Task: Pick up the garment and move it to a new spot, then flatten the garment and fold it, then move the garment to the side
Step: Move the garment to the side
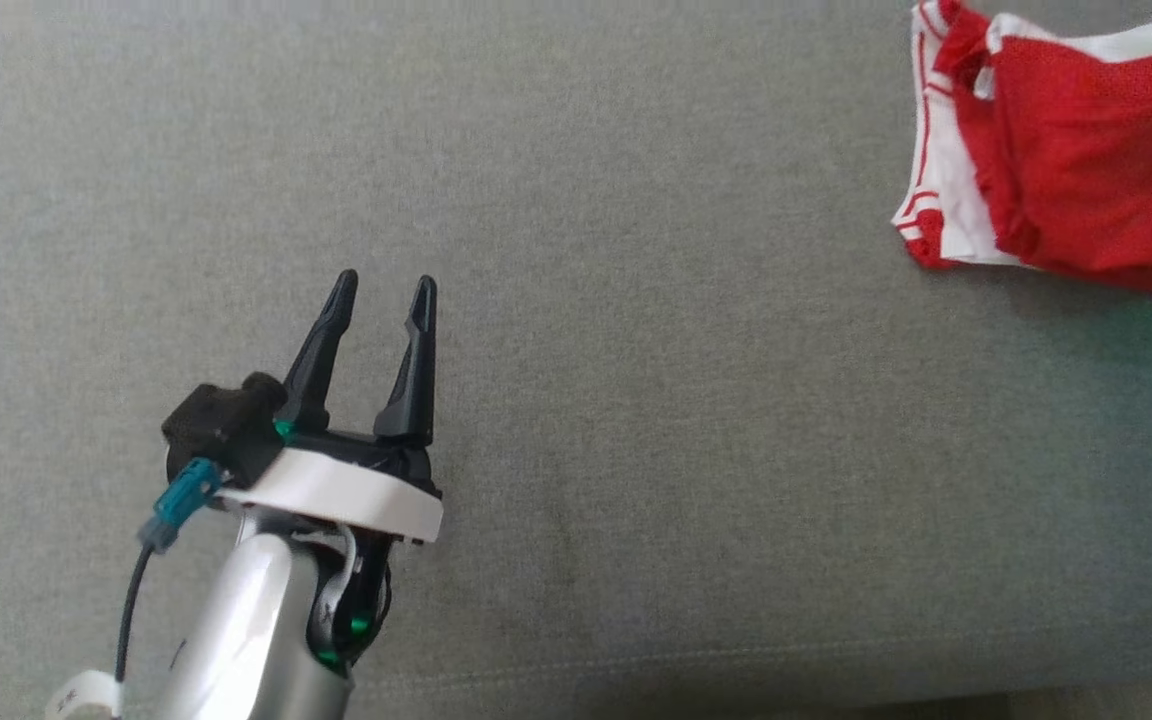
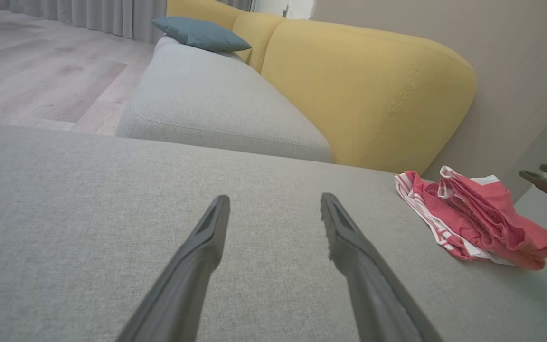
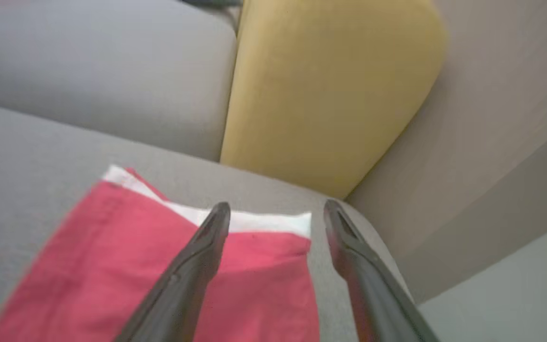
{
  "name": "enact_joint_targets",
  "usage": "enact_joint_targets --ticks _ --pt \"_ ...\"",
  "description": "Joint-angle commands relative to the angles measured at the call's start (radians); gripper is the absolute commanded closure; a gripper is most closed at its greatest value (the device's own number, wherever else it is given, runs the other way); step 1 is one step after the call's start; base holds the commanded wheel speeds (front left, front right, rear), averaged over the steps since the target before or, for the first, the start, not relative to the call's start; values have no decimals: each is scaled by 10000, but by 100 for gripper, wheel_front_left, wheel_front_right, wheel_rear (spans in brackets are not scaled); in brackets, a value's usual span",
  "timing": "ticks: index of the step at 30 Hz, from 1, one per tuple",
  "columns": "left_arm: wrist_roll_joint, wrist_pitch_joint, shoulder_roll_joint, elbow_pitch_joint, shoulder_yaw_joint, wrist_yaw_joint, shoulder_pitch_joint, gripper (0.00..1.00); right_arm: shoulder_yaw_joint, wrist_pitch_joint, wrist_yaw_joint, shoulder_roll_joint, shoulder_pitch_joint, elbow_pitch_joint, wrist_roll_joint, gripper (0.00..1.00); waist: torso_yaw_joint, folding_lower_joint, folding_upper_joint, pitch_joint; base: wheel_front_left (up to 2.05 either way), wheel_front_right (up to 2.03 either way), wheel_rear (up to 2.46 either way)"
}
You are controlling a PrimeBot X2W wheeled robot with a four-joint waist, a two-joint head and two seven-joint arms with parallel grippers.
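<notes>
left tool: fingers apart, nothing between them. It hangs over bare fabric, tips pointing away from the robot.
right tool: fingers apart, nothing pinched, poised over the garment. Whether the tips touch the cloth cannot be told.
garment: red with a white panel and thin red stripes, loosely folded in layers. It lies directly under the right tool, with the white hem just past the fingertips. One finger crosses the red cloth and the other lies beyond the cloth's edge. It is well off to the right of the left tool and ahead of it.
seat cushion: grey woven fabric with a stitched seam along the near edge, behind the left tool's wrist. It carries the garment near its far right corner.
second cushion: the same grey, ahead of the left tool, past the first one's far edge.
backrest: mustard yellow, ahead and right of the left tool — just beyond the garment as seen from the right tool.
pillow: blue-grey, at the far end of the second cushion against the backrest.
floor: pale wood planks, ahead and left of the left tool.
curtains: grey, at the far end of the floor.
wall: beige, behind the backrest.
connector: teal plug on the left tool's wrist, with a black cable trailing back.
tag: white, by that cable — dark marks on it, too small to read.
</notes>
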Motion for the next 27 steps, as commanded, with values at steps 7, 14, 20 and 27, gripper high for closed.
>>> enact_joint_targets --ticks 7,14,20,27 --pt "49 -122 56 -544 681 33 448 0 437 -1093 33 1553 456 -1439 776 0 -99 0 0 -1203 0 0 0" --pt "5 -122 56 -900 1003 116 908 0 707 -1463 33 2846 2468 -3372 2033 0 11 0 0 -2032 0 0 0" --pt "-88 -122 56 -861 1082 133 1357 0 405 -1545 33 3479 4422 -4825 2429 0 70 0 0 -2618 0 0 0" --pt "-372 -122 56 -811 1127 303 1834 0 161 -1569 33 3687 6225 -6216 2960 0 76 0 0 -2904 0 0 0"
